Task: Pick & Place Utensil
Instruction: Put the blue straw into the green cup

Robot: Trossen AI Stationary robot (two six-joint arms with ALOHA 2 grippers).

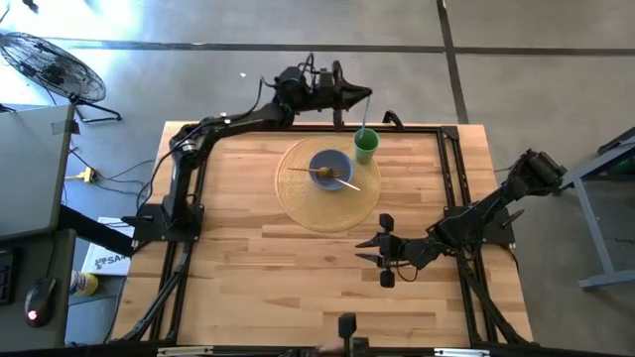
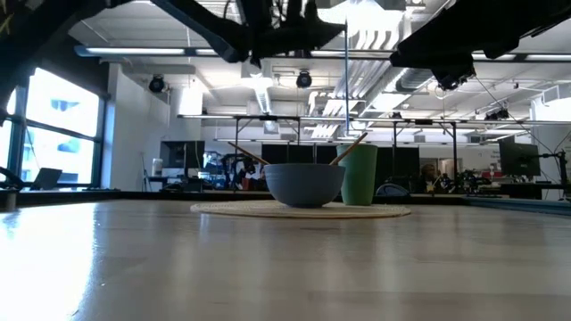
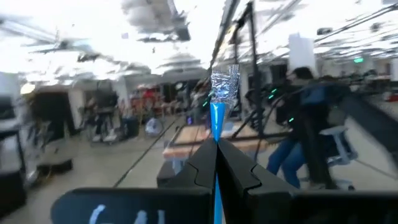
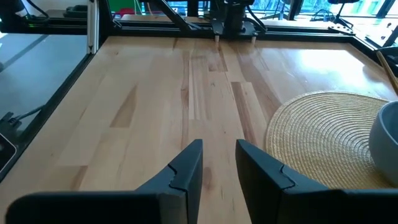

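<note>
My left gripper is at the table's far edge, above a green cup, and is shut on a thin utensil with a blue shaft and a crinkled silver end. The cup stands on a round woven placemat next to a blue bowl. A wooden utensil leans across the bowl's rim. My right gripper is open and empty over bare table, nearer than the placemat. My left gripper pinches the utensil's blue shaft between its two fingers, below the silver end. The fingers come level, pointing toward the table's right, and lie across the shaft. The utensil hangs upright, with its lower end at the green cup's mouth.
A black frame runs round the wooden table top. The placemat and the bowl lie just beyond my right gripper. Bare wood stretches over the table's near half and left side.
</note>
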